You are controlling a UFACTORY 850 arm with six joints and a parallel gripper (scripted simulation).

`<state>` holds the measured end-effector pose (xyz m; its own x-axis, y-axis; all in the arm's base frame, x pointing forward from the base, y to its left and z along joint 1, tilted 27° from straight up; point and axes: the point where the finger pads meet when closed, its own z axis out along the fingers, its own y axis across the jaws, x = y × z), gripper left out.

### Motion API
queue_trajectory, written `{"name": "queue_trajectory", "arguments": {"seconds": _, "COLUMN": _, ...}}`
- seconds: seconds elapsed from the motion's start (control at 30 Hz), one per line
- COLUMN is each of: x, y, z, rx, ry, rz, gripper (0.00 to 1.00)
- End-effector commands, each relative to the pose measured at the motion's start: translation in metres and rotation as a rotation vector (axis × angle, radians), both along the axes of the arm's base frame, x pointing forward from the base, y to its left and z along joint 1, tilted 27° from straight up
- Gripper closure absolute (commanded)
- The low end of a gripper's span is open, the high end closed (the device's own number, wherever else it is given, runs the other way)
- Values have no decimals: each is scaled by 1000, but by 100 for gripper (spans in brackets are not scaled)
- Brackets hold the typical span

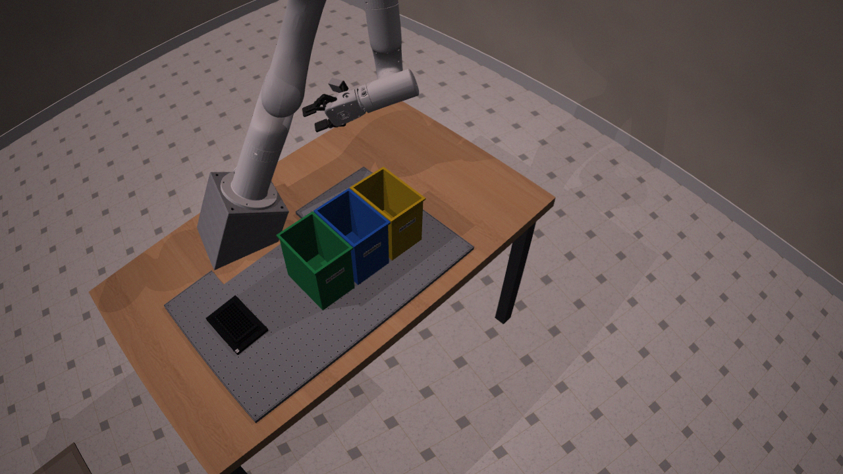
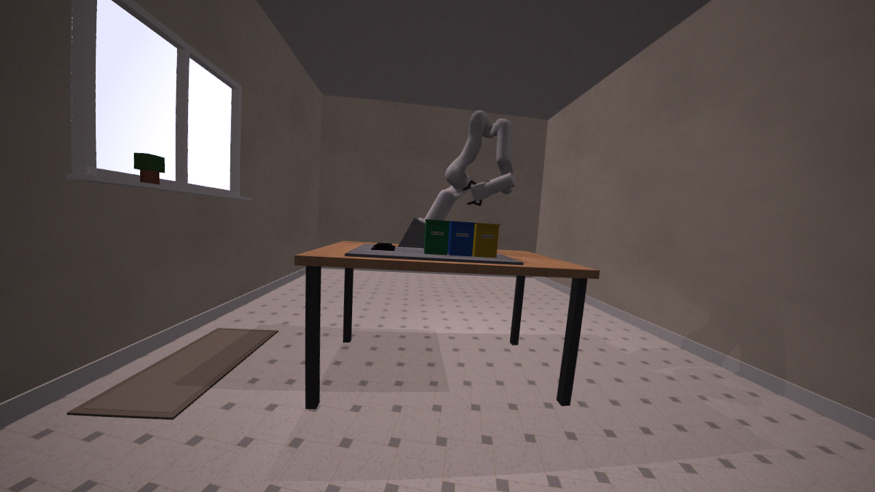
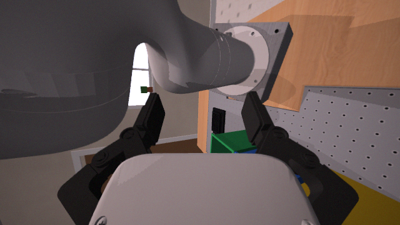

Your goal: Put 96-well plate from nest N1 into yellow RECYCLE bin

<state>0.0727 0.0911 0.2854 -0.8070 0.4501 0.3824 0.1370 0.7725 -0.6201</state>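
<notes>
Bin signs too small to read; arm's upper links perhaps cut off at top.
</notes>
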Motion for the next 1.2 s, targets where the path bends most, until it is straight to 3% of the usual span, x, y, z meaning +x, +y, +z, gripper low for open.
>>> {"name": "queue_trajectory", "arguments": {"seconds": 0.0, "x": 19, "y": 9, "z": -9, "rx": 12, "ry": -15, "rz": -158, "gripper": 0}}
{"name": "queue_trajectory", "arguments": {"seconds": 0.3, "x": 37, "y": 14, "z": -17, "rx": 18, "ry": -29, "rz": -281, "gripper": 0}}
{"name": "queue_trajectory", "arguments": {"seconds": 0.8, "x": 89, "y": 12, "z": -40, "rx": 22, "ry": -73, "rz": -628, "gripper": 0}}
{"name": "queue_trajectory", "arguments": {"seconds": 1.17, "x": 118, "y": 4, "z": -54, "rx": 18, "ry": -93, "rz": -779, "gripper": 0}}
